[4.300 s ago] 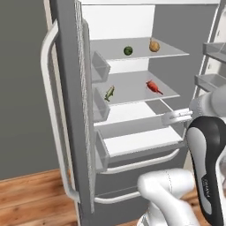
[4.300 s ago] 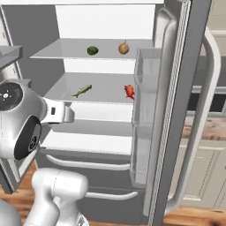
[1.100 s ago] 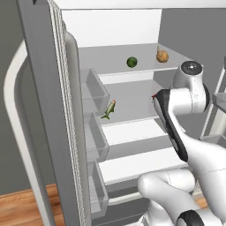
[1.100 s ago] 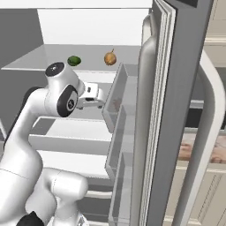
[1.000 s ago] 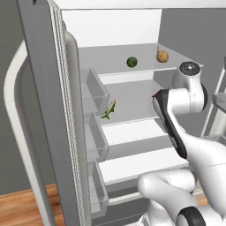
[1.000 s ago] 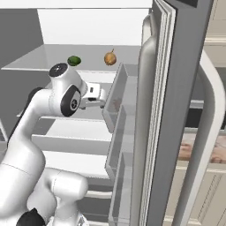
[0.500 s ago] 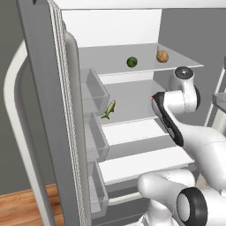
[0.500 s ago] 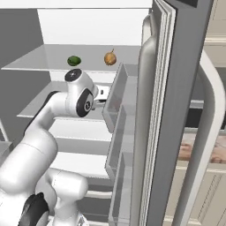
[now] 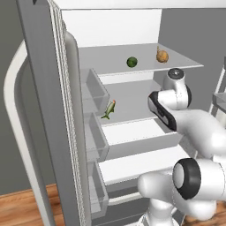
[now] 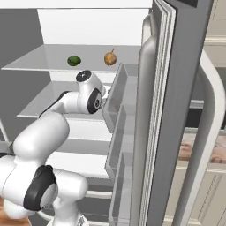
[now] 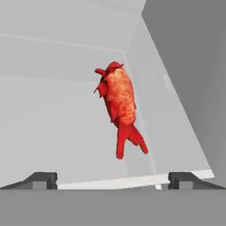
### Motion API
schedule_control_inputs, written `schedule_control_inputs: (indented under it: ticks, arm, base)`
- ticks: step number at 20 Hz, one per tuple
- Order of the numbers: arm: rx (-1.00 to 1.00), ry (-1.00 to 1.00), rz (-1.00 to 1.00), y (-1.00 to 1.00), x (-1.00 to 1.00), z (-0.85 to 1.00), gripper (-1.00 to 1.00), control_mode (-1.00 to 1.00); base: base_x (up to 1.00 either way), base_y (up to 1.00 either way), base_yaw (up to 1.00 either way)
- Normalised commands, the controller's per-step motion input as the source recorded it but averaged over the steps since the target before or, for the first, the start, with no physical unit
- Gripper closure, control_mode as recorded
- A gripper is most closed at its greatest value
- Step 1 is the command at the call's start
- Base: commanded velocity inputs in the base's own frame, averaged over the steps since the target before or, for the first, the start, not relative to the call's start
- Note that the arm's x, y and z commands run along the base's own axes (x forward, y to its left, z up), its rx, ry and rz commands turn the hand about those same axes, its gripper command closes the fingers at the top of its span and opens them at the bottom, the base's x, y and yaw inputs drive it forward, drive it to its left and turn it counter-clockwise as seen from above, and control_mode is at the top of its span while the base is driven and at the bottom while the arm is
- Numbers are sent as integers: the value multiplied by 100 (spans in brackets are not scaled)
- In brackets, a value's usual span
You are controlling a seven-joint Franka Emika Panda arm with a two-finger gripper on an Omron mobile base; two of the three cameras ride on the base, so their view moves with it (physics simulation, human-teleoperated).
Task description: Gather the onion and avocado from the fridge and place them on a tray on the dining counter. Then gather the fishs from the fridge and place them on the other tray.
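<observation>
The fridge stands open. On its upper shelf lie the golden-brown onion and the green avocado, also seen as onion and avocado. A green fish lies on the middle shelf. In the hand view a red fish lies on that shelf, just ahead of my gripper. The gripper is open, its fingertips wide apart with nothing between them. My arm reaches into the fridge at middle-shelf height. The trays and dining counter are out of view.
The open left door with its bins stands close to the arm's left. The right door and its bins stand close on the other side. A pulled-out drawer sits below the middle shelf. Wood floor lies below.
Over the last second the arm has pushed deeper into the fridge along the middle shelf toward the red fish. The gripper has stayed open. Nothing on the shelves has moved.
</observation>
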Motion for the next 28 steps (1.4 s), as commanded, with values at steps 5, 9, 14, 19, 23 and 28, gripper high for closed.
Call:
schedule_control_inputs:
  ticks: [5,9,14,19,23,28]
  arm:
    - [0,1,0,-6,44,-27,-100,-100]
    - [0,0,0,-12,38,-27,-100,-100]
    - [0,0,0,-18,39,-21,-100,-100]
    - [0,0,0,-18,40,-18,-100,-100]
    - [0,1,0,-14,40,-20,-100,-100]
    - [0,1,0,-6,32,-25,-100,-100]
  base:
    - [0,0,0]
    - [0,0,0]
    - [0,0,0]
    - [0,0,0]
    - [0,0,0]
    - [0,0,0]
